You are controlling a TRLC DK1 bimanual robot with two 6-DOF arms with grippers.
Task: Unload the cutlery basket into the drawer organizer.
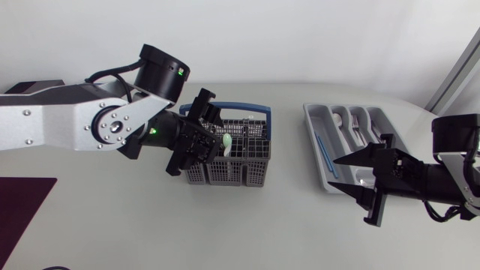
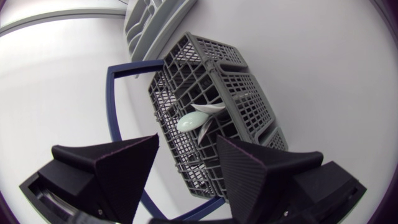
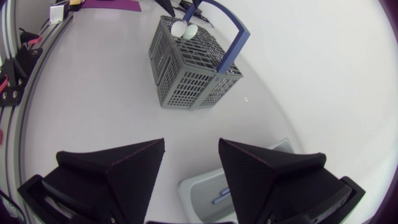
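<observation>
Grey plastic lattice cutlery basket [image 1: 240, 171] holds two pale spoons [image 1: 224, 140]; grey drawer organizer [image 1: 313, 139] part-filled. Left gripper [image 1: 196, 139] spread above basket; right gripper [image 1: 352, 180] spread, empty.

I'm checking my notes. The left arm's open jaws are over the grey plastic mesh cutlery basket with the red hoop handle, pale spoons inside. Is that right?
One slip: the hoop handle is blue, not red, as the left wrist view shows. The left arm's open jaws are indeed over the grey plastic mesh cutlery basket, pale spoons inside.
</observation>
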